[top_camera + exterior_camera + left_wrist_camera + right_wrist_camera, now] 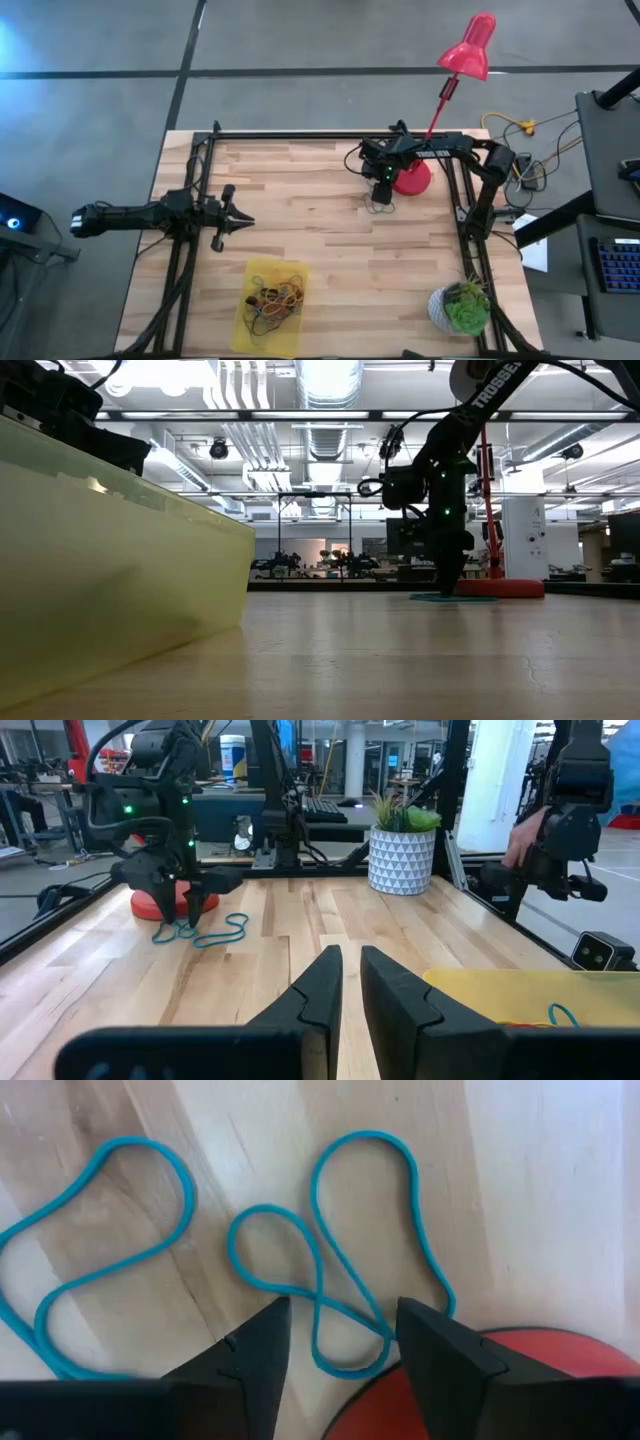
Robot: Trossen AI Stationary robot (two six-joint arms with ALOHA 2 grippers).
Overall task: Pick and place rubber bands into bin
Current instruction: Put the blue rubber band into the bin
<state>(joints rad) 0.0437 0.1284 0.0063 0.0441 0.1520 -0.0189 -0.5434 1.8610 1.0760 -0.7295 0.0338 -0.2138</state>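
While the yellow bin (268,308) at the desk's (320,230) six o'clock edge holds mixed rubber bands (275,299), the left pincer (243,220) waits clenched at nine o'clock; at one o'clock, the right pincer (335,1335) stands released, straddling teal rubber bands (330,1260) beside the red lamp base (412,178).

A robotics lab in an open industrial hall: exposed ceiling ducts (325,400) and strip lights hang above the wooden desk (320,230), with equipment benches (330,565) and a white cabinet (523,538) in the room beyond it.
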